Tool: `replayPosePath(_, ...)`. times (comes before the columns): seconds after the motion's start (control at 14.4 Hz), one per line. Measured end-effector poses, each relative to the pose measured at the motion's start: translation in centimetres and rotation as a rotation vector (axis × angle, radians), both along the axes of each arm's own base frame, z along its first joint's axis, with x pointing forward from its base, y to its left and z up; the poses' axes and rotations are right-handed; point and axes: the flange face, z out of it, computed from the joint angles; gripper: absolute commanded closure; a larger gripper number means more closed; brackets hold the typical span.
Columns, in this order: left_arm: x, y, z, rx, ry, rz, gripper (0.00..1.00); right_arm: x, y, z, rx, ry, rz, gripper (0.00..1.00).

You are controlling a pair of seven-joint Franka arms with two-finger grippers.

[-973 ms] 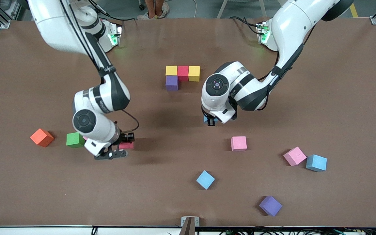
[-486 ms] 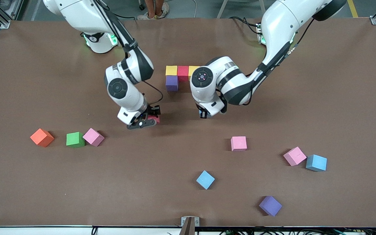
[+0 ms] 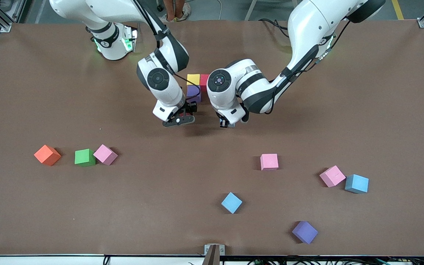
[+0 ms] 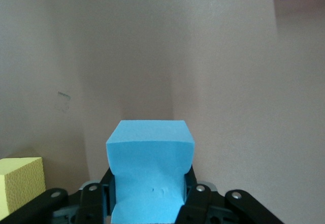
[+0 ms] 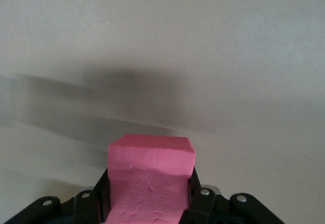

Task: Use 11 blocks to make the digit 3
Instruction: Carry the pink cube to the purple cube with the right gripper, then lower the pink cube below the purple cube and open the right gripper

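My right gripper [image 3: 181,117] is shut on a red block [image 5: 151,155] and hangs over the table close to the purple block [image 3: 194,94] of the started figure. My left gripper [image 3: 224,123] is shut on a light blue block [image 4: 150,148] over the table beside that figure. The figure shows a yellow block [image 3: 193,79], a red block [image 3: 204,78] and the purple one; my left arm's wrist hides the rest. A yellow block [image 4: 18,184] appears beside the left gripper [image 4: 150,186] in its wrist view. Only bare table lies ahead of the right gripper [image 5: 151,186].
Loose on the table lie an orange cube [image 3: 47,155], a green block [image 3: 84,157], pink blocks [image 3: 105,154] [image 3: 269,162] [image 3: 332,176], light blue blocks [image 3: 231,202] [image 3: 356,183] and a purple block [image 3: 304,232] near the front edge.
Both arms have travelled toward the started figure with their blocks. The right gripper came from beside the green block; the left wrist now covers the second yellow block.
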Motion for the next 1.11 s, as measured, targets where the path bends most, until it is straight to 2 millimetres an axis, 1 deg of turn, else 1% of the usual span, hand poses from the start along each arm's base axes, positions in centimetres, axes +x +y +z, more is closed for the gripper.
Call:
replayPosePath(0.35, -0.2, 0.1, -0.3, 0.005, 0.004, -0.027, 0.82, -1.9, 0.4, -1.4, 0.005, -0.027, -0.028, 0.74)
replayPosePath(0.56, -0.9, 0.3, -1.3, 0.017, 0.021, -0.076, 0.82, -3.1, 1.4, -1.6, 0.0, -0.021, -0.062, 0.74)
replayPosePath(0.76, -1.3, 0.4, -1.6, 0.02, 0.03, -0.108, 0.82, -4.1, 2.2, -1.9, 0.003, -0.028, -0.081, 0.74)
replayPosePath(1.11, -1.9, 0.5, -2.2, 0.023, 0.049, -0.19, 0.82, -4.6, 1.8, -2.7, 0.012, -0.048, -0.093, 0.74)
